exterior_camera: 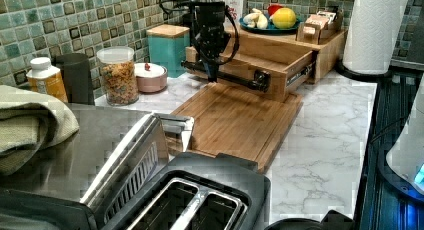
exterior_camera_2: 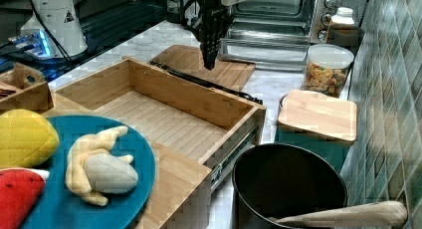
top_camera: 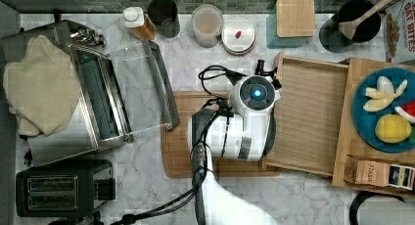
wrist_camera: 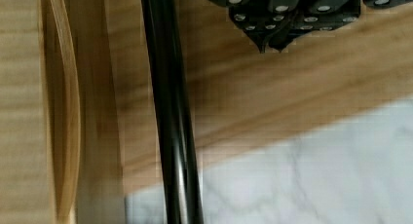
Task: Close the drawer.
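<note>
The drawer is pulled out of its wooden box unit, and its bamboo floor is bare. It also shows as an open tray in the right view and sticks out over the cutting board in the left view. A black bar handle runs along its front wall. My gripper points down just outside that handle, above the cutting board. Its fingertips are shut together with nothing between them and stand a little apart from the bar. In the top view the arm's wrist covers the drawer's front edge.
A brown cutting board lies in front of the drawer. A toaster oven with its glass door down and a toaster stand at the top view's left. Jars, a teal canister with a bamboo lid and a black pot line the back. A fruit plate sits on the box.
</note>
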### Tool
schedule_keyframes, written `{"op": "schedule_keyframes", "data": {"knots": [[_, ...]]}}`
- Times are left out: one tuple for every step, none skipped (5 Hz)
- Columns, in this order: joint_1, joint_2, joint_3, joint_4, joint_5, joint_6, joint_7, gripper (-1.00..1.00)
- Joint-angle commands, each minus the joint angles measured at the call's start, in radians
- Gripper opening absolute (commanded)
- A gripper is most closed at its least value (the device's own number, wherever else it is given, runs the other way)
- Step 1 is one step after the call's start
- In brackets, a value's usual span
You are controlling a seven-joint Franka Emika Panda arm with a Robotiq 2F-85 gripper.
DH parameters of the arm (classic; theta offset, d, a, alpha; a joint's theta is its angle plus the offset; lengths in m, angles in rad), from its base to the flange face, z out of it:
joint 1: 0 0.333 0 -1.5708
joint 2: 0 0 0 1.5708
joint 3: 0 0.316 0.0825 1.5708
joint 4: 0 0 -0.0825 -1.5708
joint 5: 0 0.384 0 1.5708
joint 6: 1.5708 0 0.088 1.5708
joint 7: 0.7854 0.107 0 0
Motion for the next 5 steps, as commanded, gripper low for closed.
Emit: {"op": "schedule_keyframes", "data": {"knots": [[-0.018,0.044,-0.022,0.054,-0.032,0.141,-0.038,-1.00],[-0.022,0.034,-0.029,0.039,-0.054,0.163,-0.034,-1.00],[-0.019,0.051,-0.040,0.073,-0.090,0.107,-0.030,-1.00],[-0.037,0.062,-0.043,0.088,-0.091,0.093,-0.069,-1.00],[-0.049,0.036,-0.060,0.019,-0.130,0.218,-0.086,-1.00]]}}
